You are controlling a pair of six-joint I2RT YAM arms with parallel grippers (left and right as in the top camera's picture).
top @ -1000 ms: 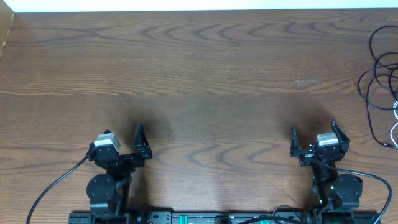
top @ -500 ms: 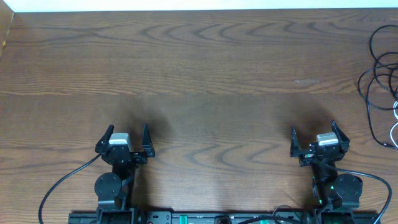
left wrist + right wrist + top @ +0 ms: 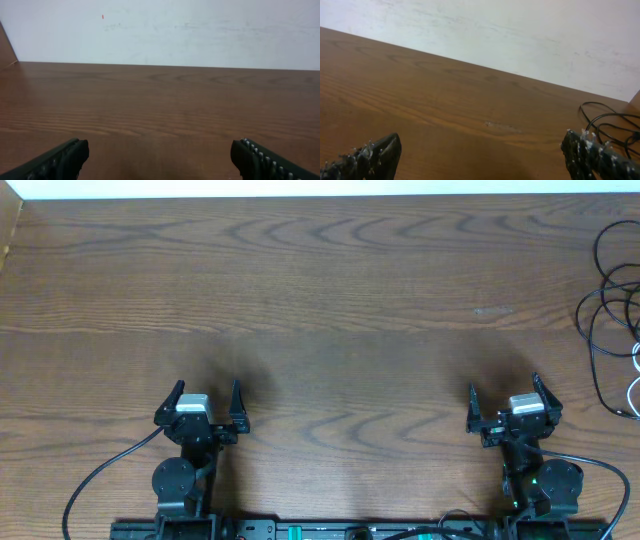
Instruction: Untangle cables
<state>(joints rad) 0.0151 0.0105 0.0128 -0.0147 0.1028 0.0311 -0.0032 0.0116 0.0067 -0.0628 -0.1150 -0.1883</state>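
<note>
Dark brown wood-grain table (image 3: 320, 300), with one black cable (image 3: 608, 284) and one white cable (image 3: 633, 388).

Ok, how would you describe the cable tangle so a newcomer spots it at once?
On the wooden table, seen from overhead, go to the far right edge. The cables lie there in loose overlapping loops, black with a white strand at the frame edge, thinner than the arm wires along the near edge.
</note>
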